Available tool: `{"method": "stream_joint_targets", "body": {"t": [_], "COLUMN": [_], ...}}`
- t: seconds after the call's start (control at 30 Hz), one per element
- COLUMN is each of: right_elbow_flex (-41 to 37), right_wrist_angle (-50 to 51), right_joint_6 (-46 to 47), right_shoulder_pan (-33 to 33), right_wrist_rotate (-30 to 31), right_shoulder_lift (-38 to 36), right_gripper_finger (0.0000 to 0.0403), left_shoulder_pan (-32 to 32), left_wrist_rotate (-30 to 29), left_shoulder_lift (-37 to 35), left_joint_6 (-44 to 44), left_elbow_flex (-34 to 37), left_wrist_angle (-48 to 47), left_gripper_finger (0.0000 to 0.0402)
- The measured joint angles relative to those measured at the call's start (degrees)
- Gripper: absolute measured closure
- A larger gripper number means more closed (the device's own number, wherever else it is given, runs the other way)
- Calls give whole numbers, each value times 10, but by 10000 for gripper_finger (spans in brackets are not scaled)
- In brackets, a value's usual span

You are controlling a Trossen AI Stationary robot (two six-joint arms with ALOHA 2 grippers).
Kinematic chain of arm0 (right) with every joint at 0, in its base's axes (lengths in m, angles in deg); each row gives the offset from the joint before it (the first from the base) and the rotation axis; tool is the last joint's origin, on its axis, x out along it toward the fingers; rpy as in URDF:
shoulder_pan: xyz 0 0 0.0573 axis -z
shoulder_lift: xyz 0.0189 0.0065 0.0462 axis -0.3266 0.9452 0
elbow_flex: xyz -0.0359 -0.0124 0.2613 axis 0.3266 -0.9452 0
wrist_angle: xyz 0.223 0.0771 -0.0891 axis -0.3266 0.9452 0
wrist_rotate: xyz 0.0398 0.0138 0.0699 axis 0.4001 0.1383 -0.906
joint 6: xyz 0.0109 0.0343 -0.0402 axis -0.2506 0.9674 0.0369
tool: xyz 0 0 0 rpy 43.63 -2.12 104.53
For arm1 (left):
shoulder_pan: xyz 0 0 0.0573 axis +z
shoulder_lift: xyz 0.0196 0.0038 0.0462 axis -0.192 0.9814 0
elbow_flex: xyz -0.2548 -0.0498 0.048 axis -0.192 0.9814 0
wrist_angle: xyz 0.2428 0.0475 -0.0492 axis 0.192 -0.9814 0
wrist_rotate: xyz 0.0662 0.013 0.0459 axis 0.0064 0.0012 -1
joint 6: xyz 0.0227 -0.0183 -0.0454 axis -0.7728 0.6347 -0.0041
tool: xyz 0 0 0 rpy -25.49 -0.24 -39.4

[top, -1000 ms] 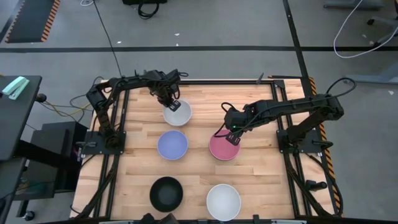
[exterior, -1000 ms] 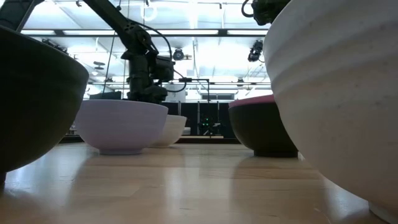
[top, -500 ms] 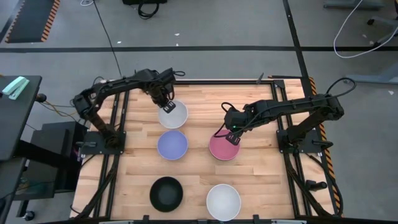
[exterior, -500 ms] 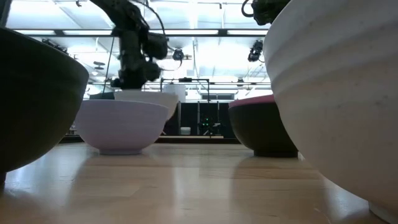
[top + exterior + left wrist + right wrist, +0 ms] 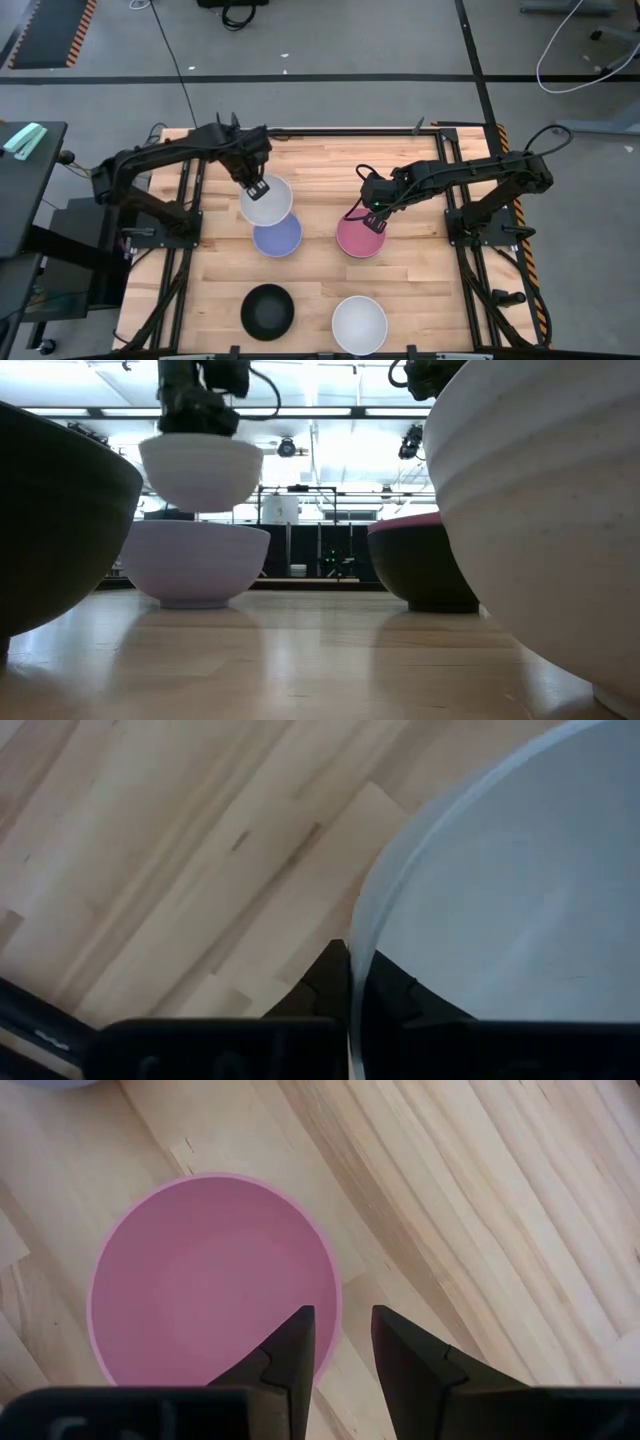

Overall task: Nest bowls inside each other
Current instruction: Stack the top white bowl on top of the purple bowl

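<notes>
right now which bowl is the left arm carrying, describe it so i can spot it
Start at the wooden table and find the lavender-blue bowl left of its centre. Above it hangs a white bowl, pinched at its rim by the left gripper. It alone is off the wood; the other white bowl sits at the near edge.

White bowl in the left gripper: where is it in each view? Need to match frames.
High view: white bowl left of centre, overlapping the lavender-blue bowl.
Low view: raised at upper left, directly above the lavender-blue bowl.
Left wrist view: fills the right side, rim pinched by the left gripper.
Right wrist view: not in it.
Shared landmark: the lavender-blue bowl.
</notes>
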Motion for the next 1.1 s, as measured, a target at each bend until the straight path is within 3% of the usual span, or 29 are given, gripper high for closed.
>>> {"method": "stream_joint_targets", "body": {"t": [0.2, 0.43, 1.1], "right_elbow_flex": [0, 0, 0], "right_wrist_angle": [0, -1, -2], "right_joint_6": [0, 1, 16], "right_shoulder_pan": [0, 0, -23], "right_wrist_rotate": [0, 0, 0], "right_shoulder_lift": [0, 0, 0], "right_gripper_finger": [294, 296, 299], "left_shoulder_pan": [-60, -118, -123], "left_wrist_rotate": [-2, -8, 26], "left_shoulder_lift": [-12, 31, 124], "left_joint_6": [34, 47, 23], "left_elbow_flex": [0, 1, 2], "left_wrist_angle": [-6, 5, 66], "left_gripper_finger": [392, 392, 392]}}
